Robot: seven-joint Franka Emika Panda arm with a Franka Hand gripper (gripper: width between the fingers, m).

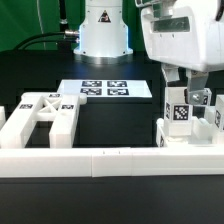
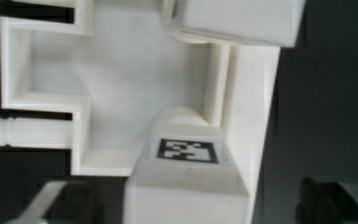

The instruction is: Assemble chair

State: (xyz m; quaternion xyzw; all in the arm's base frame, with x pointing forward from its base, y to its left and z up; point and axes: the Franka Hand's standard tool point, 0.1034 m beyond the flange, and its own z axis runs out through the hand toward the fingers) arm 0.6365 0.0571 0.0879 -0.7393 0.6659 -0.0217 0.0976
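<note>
White rail fronts black table, chair frame, green backdrop.

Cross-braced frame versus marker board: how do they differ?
The cross-braced frame is thick and blocky with open gaps; the marker board is a thin solid sheet. The frame lies by the long rail on the exterior view's left; the marker board lies farther back, near the arm's base. Both are white, lie flat and carry black-and-white tags.

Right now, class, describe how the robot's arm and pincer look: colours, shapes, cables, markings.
The arm is glossy white with rounded housings, a dark marking on its base and black cables behind it. The pincer has a blocky white body and two grey fingers.
</note>
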